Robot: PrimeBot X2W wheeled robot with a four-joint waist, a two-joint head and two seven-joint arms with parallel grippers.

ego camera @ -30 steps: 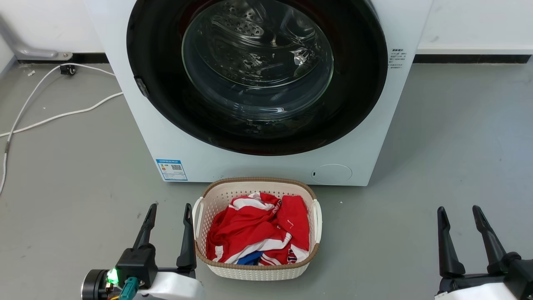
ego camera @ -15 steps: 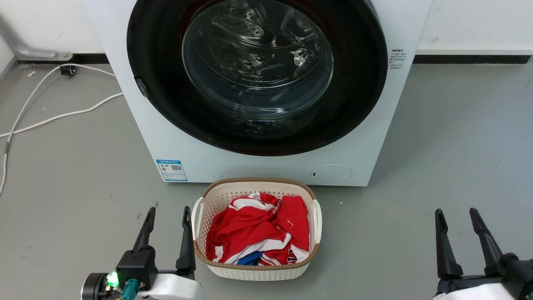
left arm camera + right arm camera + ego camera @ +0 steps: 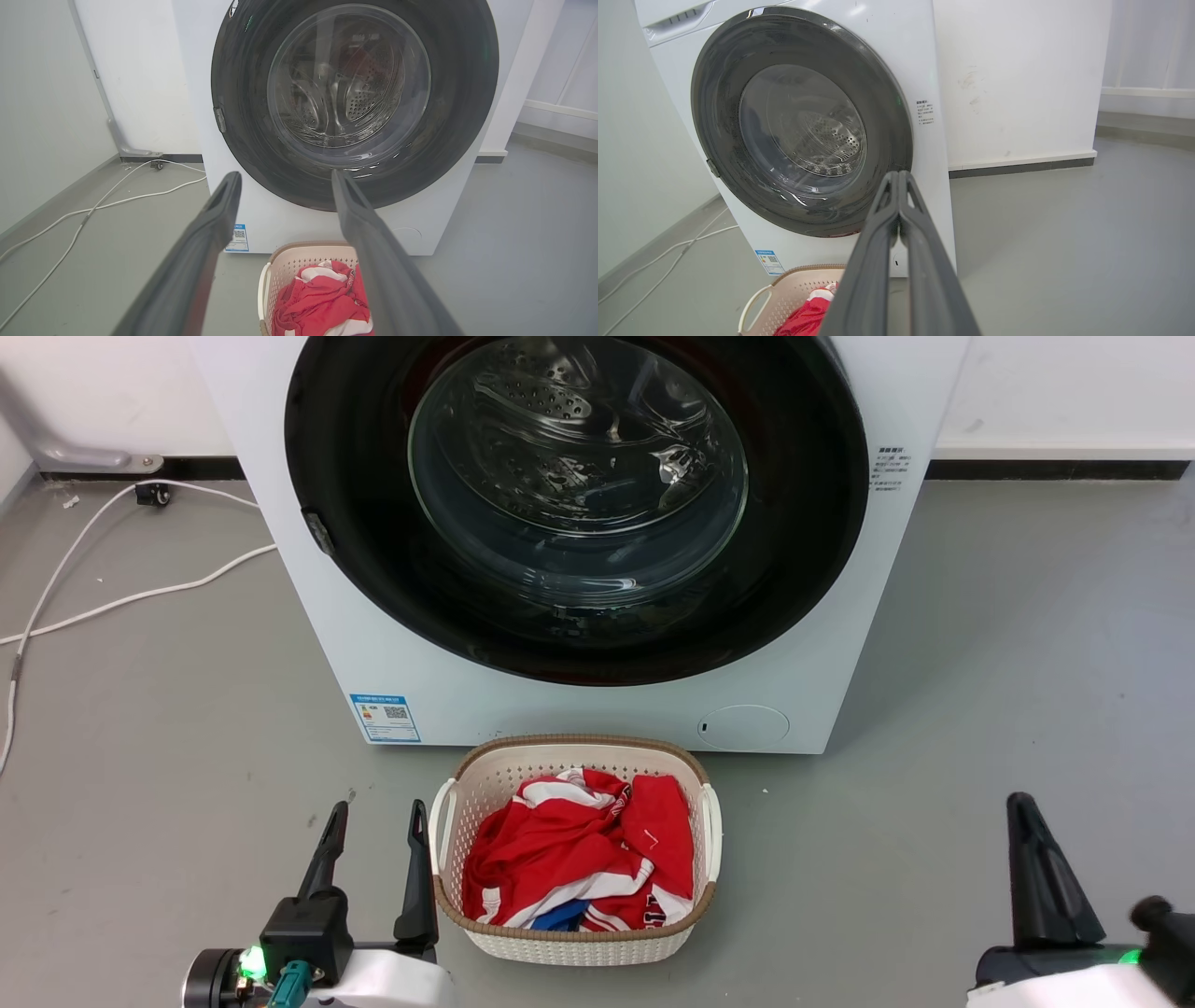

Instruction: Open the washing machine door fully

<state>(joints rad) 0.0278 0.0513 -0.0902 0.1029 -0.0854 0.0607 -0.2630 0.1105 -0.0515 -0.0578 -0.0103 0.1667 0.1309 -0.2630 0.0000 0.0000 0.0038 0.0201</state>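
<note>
since the earlier frame the right end effector (image 3: pixel 1019 803) has pinched its two dark fingers together into one narrow point and stayed in about the same place, low over the grey floor (image 3: pixel 980 663) at the near right. the left end effector (image 3: pixel 378 807) has barely moved. it sits at the near left with fingers spread wide. both are empty.

the washing machine door (image 3: pixel 576 504), round and glossy black with a clear glass bowl, is at the far centre, shut flush against the white washing machine (image 3: pixel 392 681), well apart from both end effectors. a small grey tab (image 3: pixel 316 530) sits on the door's left edge. a cream basket (image 3: pixel 579 743) of red clothes (image 3: pixel 579 849) stands just in front of the machine. a white cable (image 3: pixel 140 593) trails at the far left.

likely risks: the pinched fingers could skid off the shiny rim instead of hooking it, and an arm reaching low could knock the basket. the hinge side cannot be told, so pulling at the wrong edge would achieve nothing.
</note>
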